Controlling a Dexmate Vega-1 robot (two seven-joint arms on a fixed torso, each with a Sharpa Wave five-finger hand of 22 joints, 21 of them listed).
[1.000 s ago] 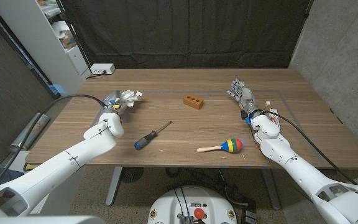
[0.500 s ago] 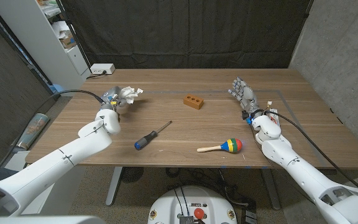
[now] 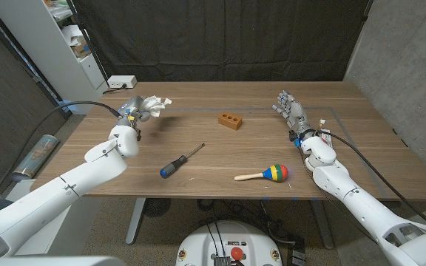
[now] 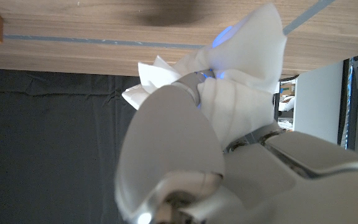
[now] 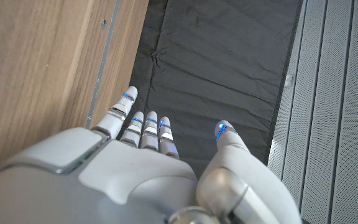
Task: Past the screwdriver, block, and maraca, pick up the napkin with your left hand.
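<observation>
The napkin [image 3: 152,106] is held by the left hand [image 3: 132,114] above the far left part of the wooden table [image 3: 198,159], its crumpled white folds sticking out beyond the fingertips toward the table's middle. In the left wrist view the napkin [image 4: 241,93] is seen bunched between the closed fingers [image 4: 173,155] of that hand, with paper spilling out past them on both sides and a dark shadow cast on the wood beyond.

The screwdriver [image 3: 180,161], with its blue and black handle, is seen lying on the table nearer the robot than the left hand's fingers and toward the middle. The block [image 3: 230,120], an orange brick shape with holes, is found further toward the middle, roughly level with those fingers and well apart from them. The maraca [image 3: 266,174], striped in several colours, is placed near the front edge, closer to the right arm.

The right hand [image 3: 288,112] is held over the far right part of the table, its fingers extended, lying close together with the thumb apart, and nothing is held in it. The same is shown in the right wrist view, where the fingers [image 5: 143,127] reach out side by side with the thumb set off from them
</observation>
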